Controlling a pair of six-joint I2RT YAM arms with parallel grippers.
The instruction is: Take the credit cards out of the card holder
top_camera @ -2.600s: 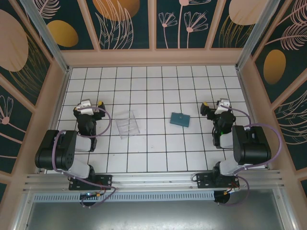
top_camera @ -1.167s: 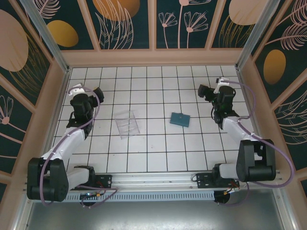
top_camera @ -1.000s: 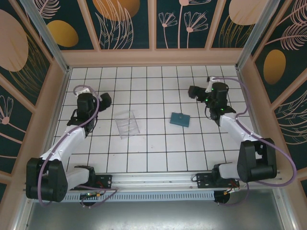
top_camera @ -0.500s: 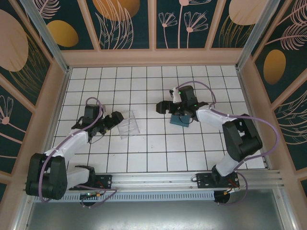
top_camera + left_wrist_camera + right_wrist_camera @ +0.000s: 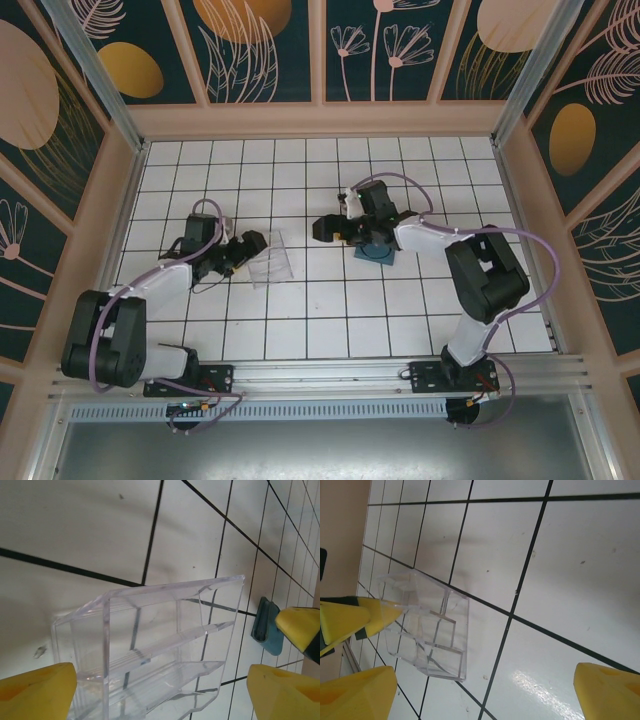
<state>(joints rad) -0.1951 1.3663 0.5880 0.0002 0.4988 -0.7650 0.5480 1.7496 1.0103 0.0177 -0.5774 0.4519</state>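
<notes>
On the left, my left gripper [image 5: 247,243] sits low at the near-left side of the clear box [image 5: 150,645]. Its jaws are spread wide with the box lying between them. One finger is right at a box corner and the other stands well off, so nothing is clamped. I judge it is there to take hold of the box, since the box has a part in the job itself. Towards the middle, my right gripper [image 5: 330,229] hangs over bare tile, fingers pointing left at the box. It is also wide open and holding nothing. The holder [image 5: 380,253] lies flat on the tiles just right of centre, partly under the right wrist. That puts the jaws past it rather than on it. I cannot see the cards, and I take them to be tucked inside, so no extraction has begun. I reckon the right arm needs to go on left to the clear box, and both hands should take hold of it.
</notes>
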